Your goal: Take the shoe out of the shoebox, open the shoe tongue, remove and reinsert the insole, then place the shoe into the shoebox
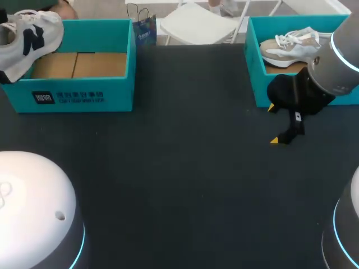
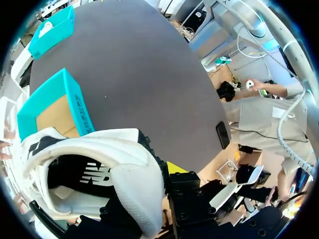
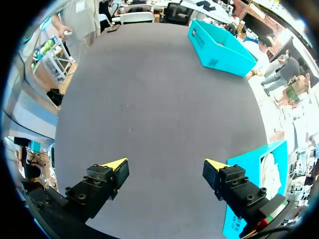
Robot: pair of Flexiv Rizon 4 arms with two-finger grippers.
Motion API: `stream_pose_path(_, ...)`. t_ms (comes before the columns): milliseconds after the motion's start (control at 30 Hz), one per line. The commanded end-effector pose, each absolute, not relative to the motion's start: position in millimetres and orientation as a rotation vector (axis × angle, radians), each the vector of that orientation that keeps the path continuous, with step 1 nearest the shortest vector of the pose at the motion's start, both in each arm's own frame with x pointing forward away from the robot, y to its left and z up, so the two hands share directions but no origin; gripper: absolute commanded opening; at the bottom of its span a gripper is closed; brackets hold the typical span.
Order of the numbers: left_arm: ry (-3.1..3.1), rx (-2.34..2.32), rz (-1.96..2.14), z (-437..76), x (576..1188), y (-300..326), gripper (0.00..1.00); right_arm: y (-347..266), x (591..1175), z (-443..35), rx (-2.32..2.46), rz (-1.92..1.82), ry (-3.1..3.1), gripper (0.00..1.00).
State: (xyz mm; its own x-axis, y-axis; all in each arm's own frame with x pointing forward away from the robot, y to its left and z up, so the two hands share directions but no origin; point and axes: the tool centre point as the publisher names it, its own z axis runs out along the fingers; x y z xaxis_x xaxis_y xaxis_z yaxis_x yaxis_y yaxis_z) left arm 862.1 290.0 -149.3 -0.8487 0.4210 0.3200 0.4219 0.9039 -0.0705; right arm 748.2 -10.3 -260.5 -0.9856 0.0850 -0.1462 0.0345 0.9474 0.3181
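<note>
The head view does not show the left gripper, only the grey-and-white sneaker (image 1: 28, 42) hanging above the left end of the left shoebox (image 1: 84, 95), clear of the box's brown cardboard floor (image 1: 78, 64). The left wrist view fills that gap. There the left gripper (image 2: 144, 194) has the sneaker (image 2: 99, 164) clamped by the back of its heel, with the shoe's opening facing the camera. One yellow fingertip (image 2: 174, 167) shows against the sole. The other is hidden behind the shoe. The open teal box (image 2: 75, 107) lies just beyond the sneaker. The right shoebox (image 2: 50, 32) sits far across the table, with something pale in it. In the head view that box (image 1: 252, 67) holds a beige sneaker (image 1: 291, 47) sitting upright. The right gripper (image 1: 273, 123) hangs over the table just in front of the box. The right wrist view shows what the head view leaves vague. The right gripper (image 3: 166, 167) has its two yellow-tipped fingers spread wide with nothing between them, and only the bare table below. The right shoebox (image 3: 259, 169) is close beside one finger and the left shoebox (image 3: 222, 50) is well away ahead. The table (image 1: 179, 168) is a dark grey, matte surface.
</note>
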Motion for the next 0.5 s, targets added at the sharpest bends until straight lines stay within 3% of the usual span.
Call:
stream_pose_path(33, -2.726, -0.622, -0.005, -146, 866, 291, 0.0, -9, 749, -261, 0.091, 0.474, 2.944, 1.0)
stream_pose_path(500, -2.736, -0.649, 0.019, -149, 886, 300, 0.0, -9, 749, -261, 0.091, 0.474, 2.944, 1.0)
